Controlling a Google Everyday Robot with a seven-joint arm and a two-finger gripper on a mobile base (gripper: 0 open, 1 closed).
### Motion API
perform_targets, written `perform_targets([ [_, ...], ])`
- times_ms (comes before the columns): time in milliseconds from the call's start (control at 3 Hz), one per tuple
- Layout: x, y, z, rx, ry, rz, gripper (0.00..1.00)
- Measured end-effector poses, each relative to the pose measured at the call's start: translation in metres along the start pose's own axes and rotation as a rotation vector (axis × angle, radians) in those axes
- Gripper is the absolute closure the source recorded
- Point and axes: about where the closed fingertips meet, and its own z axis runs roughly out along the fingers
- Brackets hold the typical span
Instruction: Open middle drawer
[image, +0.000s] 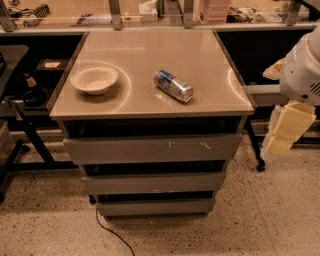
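Far right, gripper (286, 131) (open), apart from middle drawer (155, 182) of three; one bowl (94, 79), one can (173, 85).

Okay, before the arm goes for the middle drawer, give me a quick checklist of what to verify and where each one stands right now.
1. Middle drawer in view, front unblocked: ok.
2. Drawer opened: not ok, it looks shut.
3. Gripper at the drawer: not ok, it hangs right of the cabinet, apart from it.
4. Handle on the front: not ok, none shows.
5. Can on top steady: cannot tell, it lies on its side near the bowl.
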Motion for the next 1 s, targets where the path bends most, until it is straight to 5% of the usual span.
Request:
perform_targets([
  [667, 0.005, 0.013, 0.075, -0.086, -0.006, 0.050, 0.00],
  [1000, 0.005, 0.013, 0.075, -0.086, -0.006, 0.050, 0.00],
])
